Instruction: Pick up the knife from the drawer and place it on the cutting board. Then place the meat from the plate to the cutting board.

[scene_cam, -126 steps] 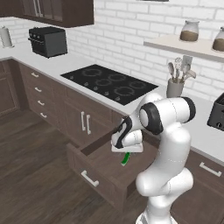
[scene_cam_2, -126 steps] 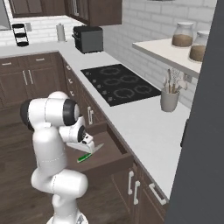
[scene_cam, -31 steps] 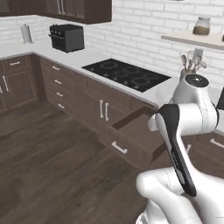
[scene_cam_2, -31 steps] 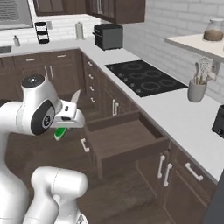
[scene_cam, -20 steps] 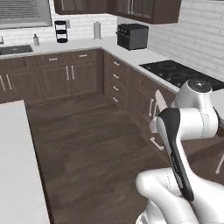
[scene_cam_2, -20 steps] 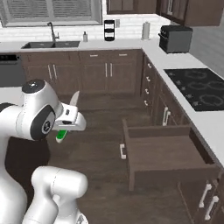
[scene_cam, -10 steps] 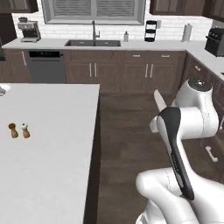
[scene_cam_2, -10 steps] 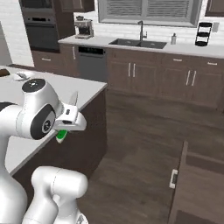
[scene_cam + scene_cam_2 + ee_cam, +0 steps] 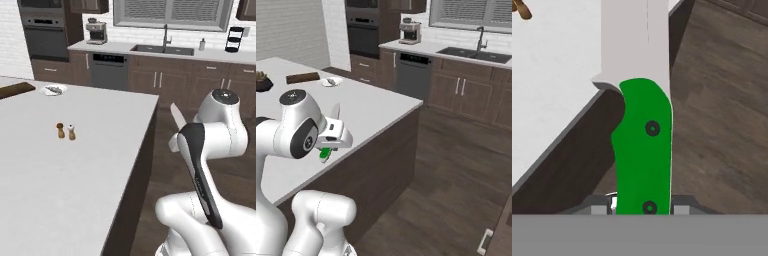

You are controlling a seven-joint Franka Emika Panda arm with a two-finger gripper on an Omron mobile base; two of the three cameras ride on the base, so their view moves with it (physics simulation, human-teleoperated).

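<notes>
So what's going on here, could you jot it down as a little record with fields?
held: knife, green handle in the gripper, blade pointing up
gripper: shut on the knife
cutting board: far end of the white island counter
plate: beside the board, meat on it
also on the counter: two small shakers

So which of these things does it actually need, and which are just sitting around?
Needed:
knife, held in the gripper
cutting board
plate with the meat

Just lying about:
two shakers
dark bowl
coffee maker
sink
</notes>
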